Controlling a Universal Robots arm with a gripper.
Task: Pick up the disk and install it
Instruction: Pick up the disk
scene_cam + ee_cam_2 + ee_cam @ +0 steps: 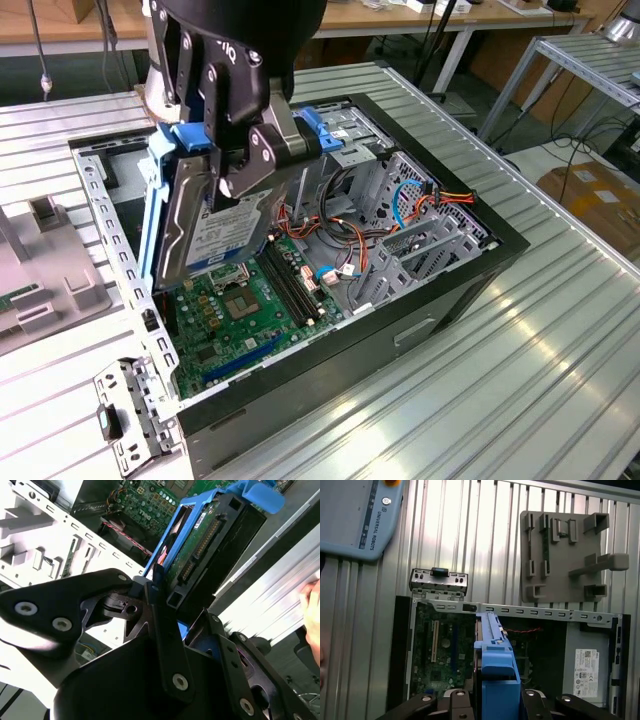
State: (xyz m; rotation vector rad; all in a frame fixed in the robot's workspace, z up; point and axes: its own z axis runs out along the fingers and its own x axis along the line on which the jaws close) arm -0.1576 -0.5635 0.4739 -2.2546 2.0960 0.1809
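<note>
Holding disk (222, 240) upright, gripper (228, 165) closed on it, seemingly above motherboard (240, 302).

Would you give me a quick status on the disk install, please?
Gripper shut on disk. Disk tilted over the motherboard. Loose cables close beside it.

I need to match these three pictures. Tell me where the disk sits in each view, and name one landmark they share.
Exterior view: the disk stands on edge in the hand, label outward, above the motherboard.
Second wrist view: the disk shows its circuit side, beyond the hand's black links.
First wrist view: the disk is edge-on, its blue carrier between the links.
Shared landmark: the motherboard, green in every view.
</note>
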